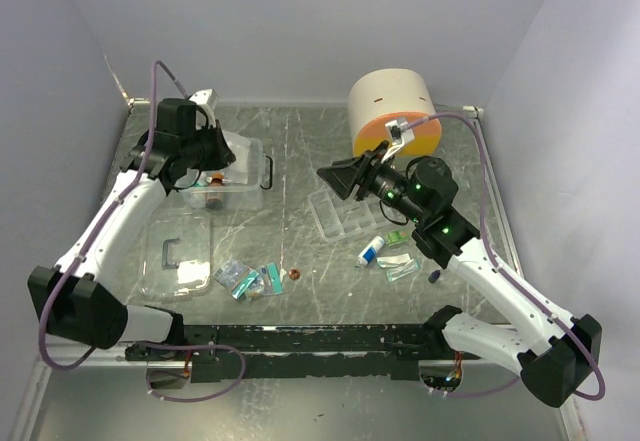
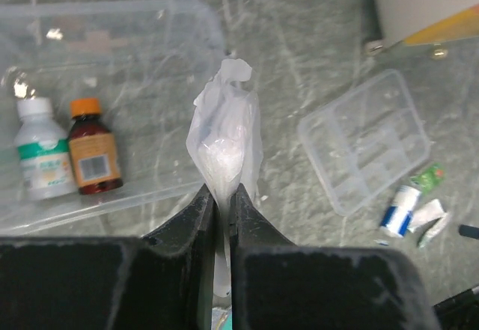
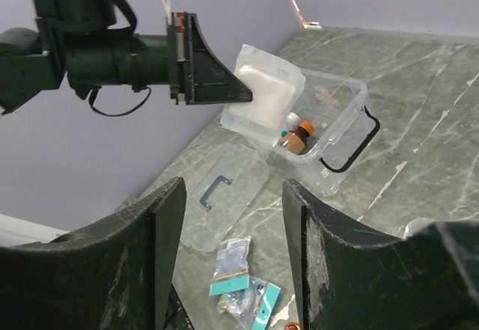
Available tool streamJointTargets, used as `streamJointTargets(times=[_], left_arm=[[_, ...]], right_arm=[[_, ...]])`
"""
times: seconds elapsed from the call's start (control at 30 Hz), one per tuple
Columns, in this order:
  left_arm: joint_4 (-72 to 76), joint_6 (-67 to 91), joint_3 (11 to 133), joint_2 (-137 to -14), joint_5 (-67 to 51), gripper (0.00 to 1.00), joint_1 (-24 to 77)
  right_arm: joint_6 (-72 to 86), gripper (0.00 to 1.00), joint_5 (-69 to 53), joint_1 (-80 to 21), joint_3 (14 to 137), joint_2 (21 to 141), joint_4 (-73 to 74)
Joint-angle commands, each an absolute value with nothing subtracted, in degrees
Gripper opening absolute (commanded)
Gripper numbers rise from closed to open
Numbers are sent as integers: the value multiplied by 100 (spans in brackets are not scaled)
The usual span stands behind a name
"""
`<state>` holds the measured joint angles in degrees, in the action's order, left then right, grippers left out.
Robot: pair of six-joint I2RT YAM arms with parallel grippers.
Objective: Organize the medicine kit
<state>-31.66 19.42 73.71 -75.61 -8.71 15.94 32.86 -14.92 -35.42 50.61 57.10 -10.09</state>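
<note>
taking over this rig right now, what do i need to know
Left end effector: shut on the gauze packet, held in the air by the clear bin.
Right end effector: open, empty, above the table.
Done: white bottle and brown bottle lie in the bin; its lid lies off beside it.
To do: bin the gauze, then likely the teal packets, blue tube and sachets near the divider tray.

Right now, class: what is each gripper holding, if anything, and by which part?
The left gripper pinches a clear plastic pouch of white padding by one edge. The right gripper is open and holds nothing.
</note>
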Motion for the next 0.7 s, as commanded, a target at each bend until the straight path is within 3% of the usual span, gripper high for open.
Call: streamJointTargets(times=[0.0, 0.67], left_arm=[[-3636, 1847, 7708, -7907, -156, 14, 1341], [-3923, 1730, 8538, -10143, -1078, 15, 1213]], right_arm=[[3165, 54, -1460, -3524, 5017, 5703, -945], [3627, 54, -1774, -3537, 4391, 5587, -1569]])
